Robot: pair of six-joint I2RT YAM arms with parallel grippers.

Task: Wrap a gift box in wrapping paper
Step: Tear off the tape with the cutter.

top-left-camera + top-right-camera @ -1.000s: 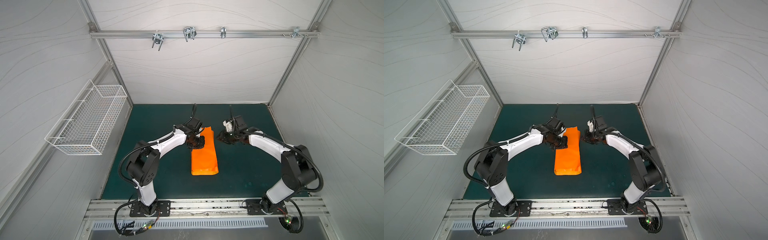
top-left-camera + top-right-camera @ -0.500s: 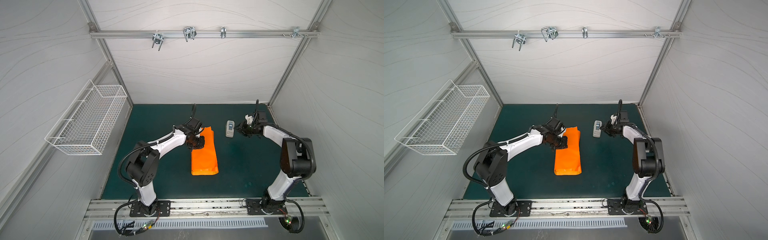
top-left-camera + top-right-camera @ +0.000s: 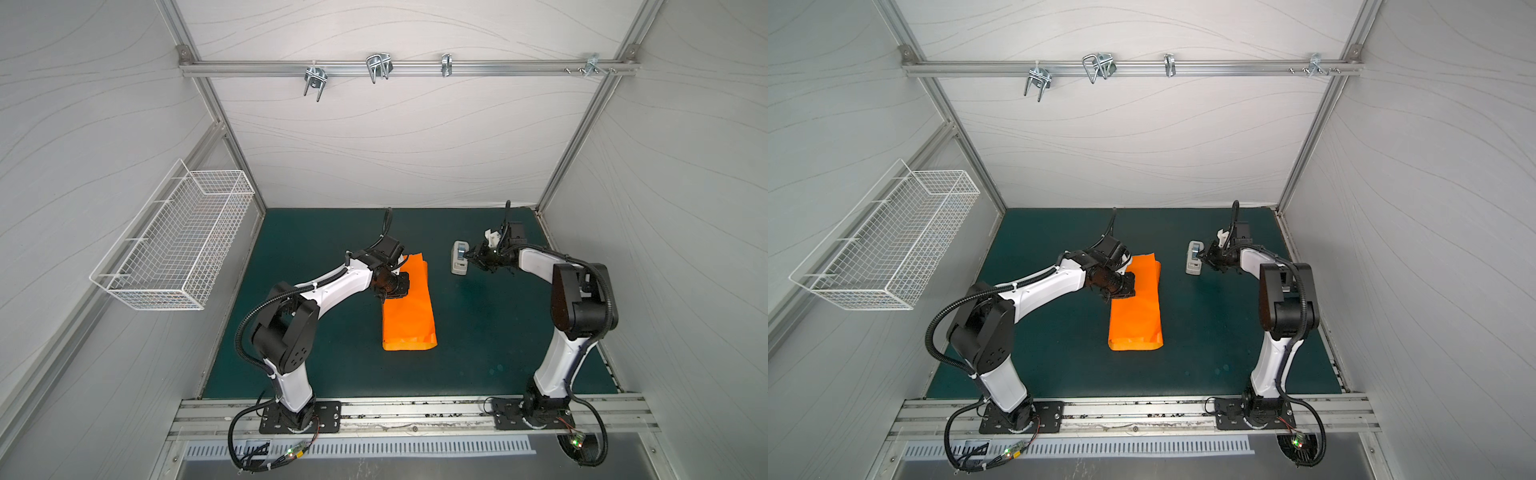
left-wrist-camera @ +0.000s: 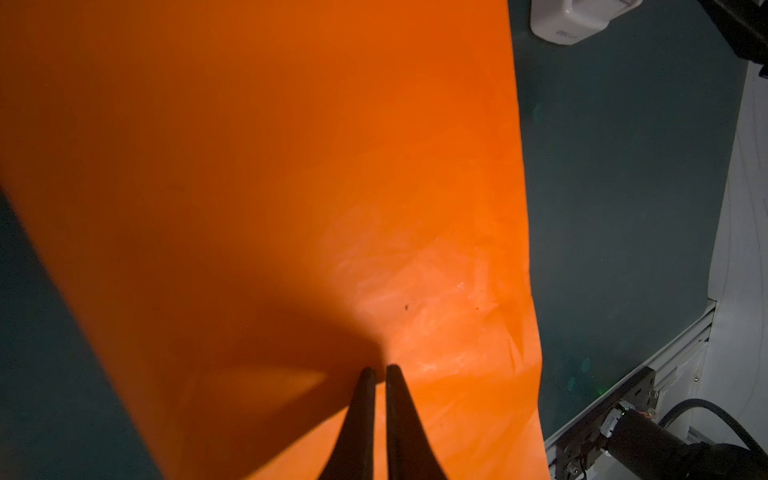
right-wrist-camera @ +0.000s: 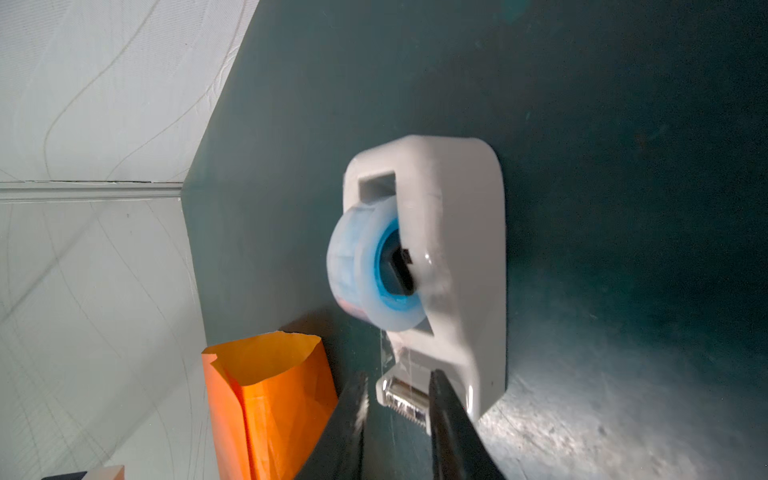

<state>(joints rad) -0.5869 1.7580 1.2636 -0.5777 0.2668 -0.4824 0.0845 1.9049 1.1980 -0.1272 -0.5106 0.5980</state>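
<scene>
**Wrapping paper** [image 3: 409, 309] [image 3: 1136, 307]: orange, folded into one long narrow parcel. It lies flat on the dark green table [image 3: 311, 353] at mid-frame in both top views. The right wrist view shows one end [image 5: 266, 374] gaping open like a bag mouth.

**Left gripper** [image 4: 377, 370] [image 3: 392, 291]: the fingers are all but together, with only a thin slit between them. The tips are set down on the top face of the paper, near the middle of the parcel's width in its upper half. I cannot tell whether any paper is pinched in the slit.

**Right gripper** [image 5: 397, 380] [image 3: 473, 259]: the fingers are apart, one on each side of the metal cutter [image 5: 405, 399] of the tape dispenser [image 5: 457, 249] [image 3: 458, 258]. A thin clear strip runs from the blue-cored tape roll [image 5: 365, 266] down to the cutter, between the fingers. I cannot tell whether they touch it.

**Tape dispenser**: white, right of centre in the top views, apart from the paper.
</scene>
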